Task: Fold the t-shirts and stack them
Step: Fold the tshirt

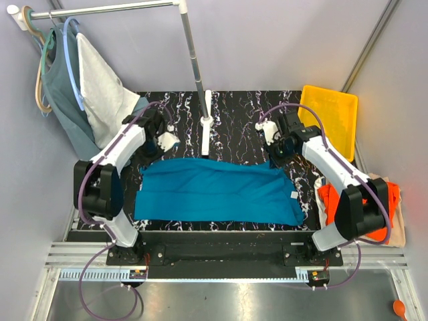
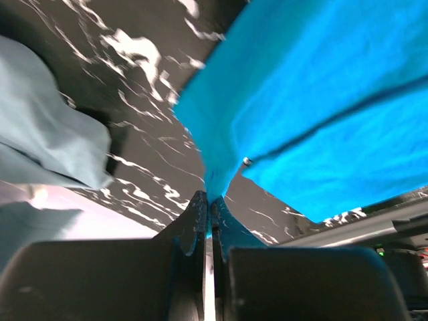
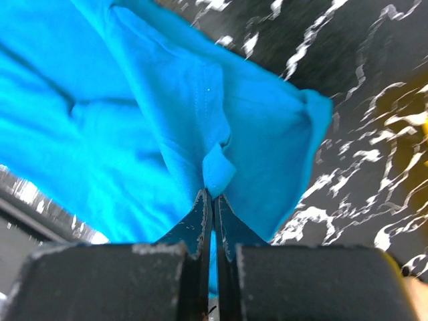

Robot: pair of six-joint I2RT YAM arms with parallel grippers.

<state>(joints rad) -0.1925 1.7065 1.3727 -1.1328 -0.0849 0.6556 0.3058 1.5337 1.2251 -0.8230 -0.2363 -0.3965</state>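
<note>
The teal-blue t-shirt (image 1: 214, 190) lies spread across the table (image 1: 234, 114), its far corners pinched in the clenched left gripper (image 2: 208, 200) and right gripper (image 3: 212, 195). The yellow bin (image 1: 331, 117) stands at the far right corner, apart from the orange t-shirt (image 1: 327, 196) heaped at the table's right edge.

The right arm (image 1: 332, 162) hides most of the orange t-shirt (image 1: 327, 198) and the cream t-shirt (image 1: 400, 234).

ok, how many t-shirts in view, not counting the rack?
3. Teal shirt spread on the table, left claw and right claw pinching its far corners; orange shirt heaped off the table's right edge; cream shirt under it. More may be hidden there.
</note>
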